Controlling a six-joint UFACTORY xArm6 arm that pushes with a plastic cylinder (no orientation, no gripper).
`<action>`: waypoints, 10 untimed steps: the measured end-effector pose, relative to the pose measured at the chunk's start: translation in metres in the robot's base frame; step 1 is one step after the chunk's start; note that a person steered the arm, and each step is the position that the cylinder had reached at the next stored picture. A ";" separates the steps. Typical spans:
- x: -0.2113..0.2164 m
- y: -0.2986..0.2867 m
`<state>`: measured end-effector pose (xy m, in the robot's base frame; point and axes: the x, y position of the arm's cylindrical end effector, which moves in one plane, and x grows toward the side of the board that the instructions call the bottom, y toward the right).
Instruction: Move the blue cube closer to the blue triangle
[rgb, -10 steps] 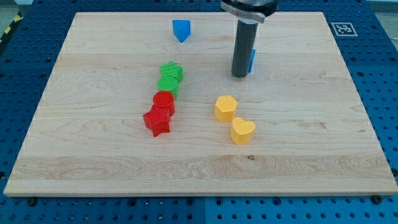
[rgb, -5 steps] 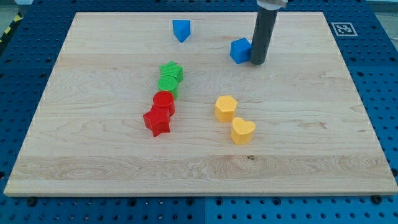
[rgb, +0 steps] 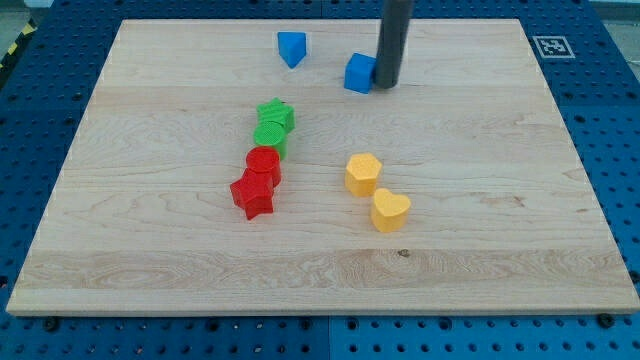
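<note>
The blue cube (rgb: 359, 73) sits near the view's top, right of the blue triangle (rgb: 291, 48). A gap of bare wood lies between them. My tip (rgb: 386, 86) stands against the cube's right side, touching it. The dark rod rises from there out of the view's top.
The wooden board (rgb: 500, 200) lies on a blue pegboard. A green star (rgb: 276, 116) and green round block (rgb: 269, 137) sit above a red cylinder (rgb: 264, 162) and red star (rgb: 253, 194). A yellow hexagon (rgb: 363, 173) and yellow heart (rgb: 390, 211) lie right of these.
My tip moved from the cube's front to its right side, then pushed it up and to the left. The cube now lies closer to the blue triangle.
</note>
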<state>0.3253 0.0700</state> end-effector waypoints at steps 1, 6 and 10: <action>0.007 -0.015; -0.010 -0.053; -0.029 -0.033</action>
<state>0.2964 0.0374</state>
